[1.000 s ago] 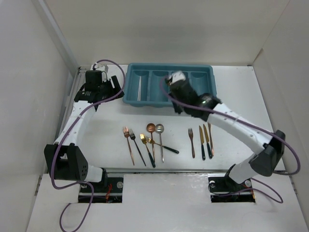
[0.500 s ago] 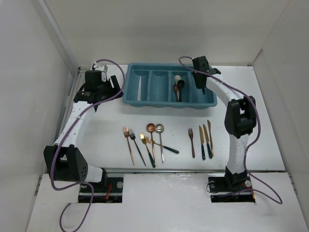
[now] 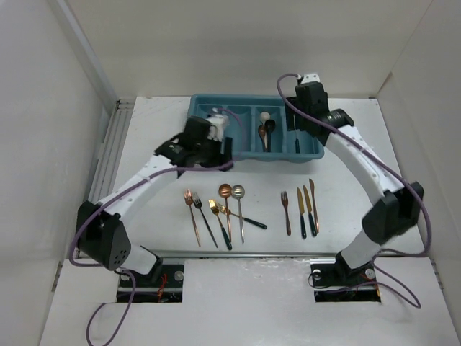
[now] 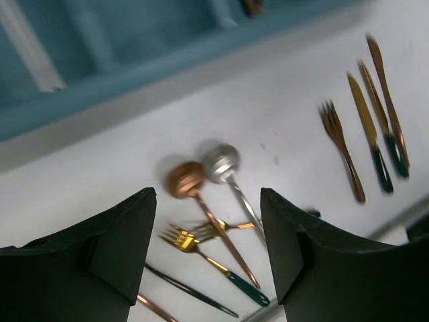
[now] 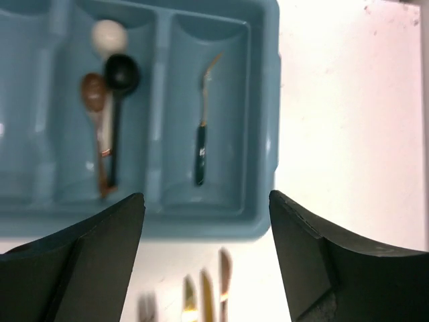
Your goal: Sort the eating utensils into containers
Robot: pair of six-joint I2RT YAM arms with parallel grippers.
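Top external view shows the change: the left claw (image 4: 208, 196), parked off the tray's (image 3: 314, 150) left end half a second ago, has swung across and now hangs over the tray's near rim. Its fingers are spread wide with nothing between them. In front of the tray lie the copper spoon (image 4: 184, 180) and the silver spoon (image 4: 221, 161), bowls side by side, with a gold fork (image 4: 221, 270) just in front of them.

The right claw (image 5: 206, 198) has moved to the tray's right end. It is also wide and empty, poised over the tray's end compartment. A dark-handled fork (image 5: 203, 127) lies below it in the end compartment, and the white spoon (image 5: 107, 32) and black spoon (image 5: 120, 74) lie one compartment to its left.

So the left arm is probably lining up the next pick (likely a spoon). The knives (image 3: 307, 205) are untouched, well off to that claw's right.
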